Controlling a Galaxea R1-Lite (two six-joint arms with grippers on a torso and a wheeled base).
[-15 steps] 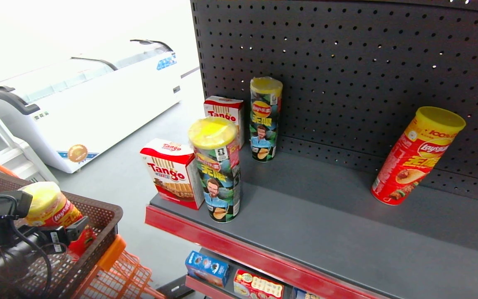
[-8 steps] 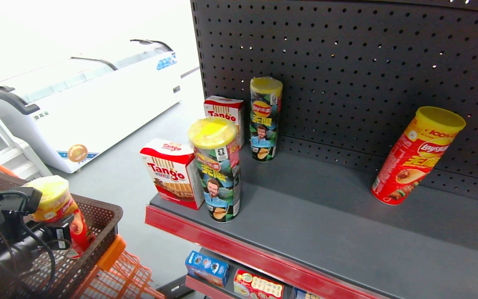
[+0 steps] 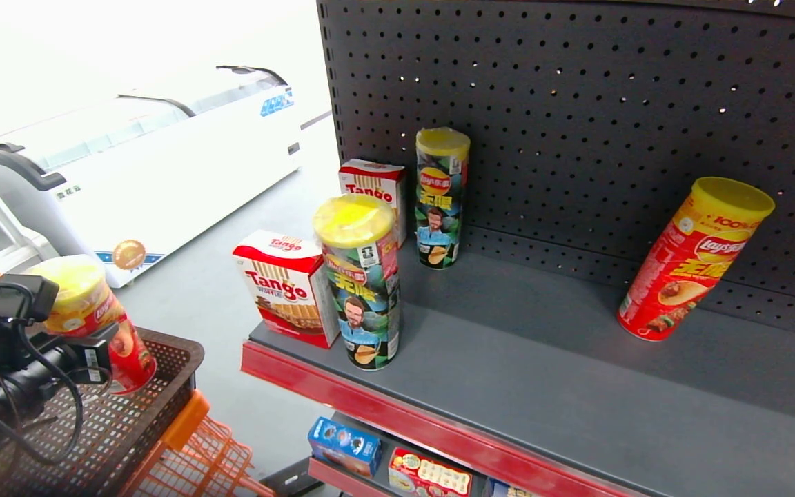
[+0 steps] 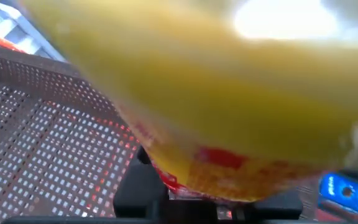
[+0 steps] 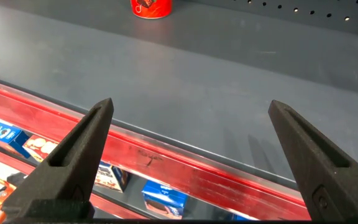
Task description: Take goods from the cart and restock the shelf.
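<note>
1. Red with a yellow lid, the held chip can (image 3: 83,304) sits pinched in the left gripper (image 3: 102,351). The black fingers (image 3: 96,357) clamp the middle of its body, and the lid end tilts slightly away from the shelf (image 3: 542,373).
2. The held chip can is over the brown mesh basket (image 3: 170,355) of the orange cart (image 3: 194,414), with its base near the basket's rim. It is well apart from the shelf.
3. In the left wrist view the held chip can (image 4: 229,93) looms close, with basket mesh (image 4: 42,143) beneath it.
4. The right gripper (image 5: 191,109) is spread wide and holds nothing, its fingers (image 5: 73,155) in front of the shelf's red front edge (image 5: 185,165).
5. On the shelf stand two dark chip cans (image 3: 359,283) (image 3: 441,197) and two wafer boxes (image 3: 287,286) (image 3: 377,190). Farther right, a red can (image 3: 694,266) stands upright a little in front of the pegboard (image 3: 577,103).
</note>
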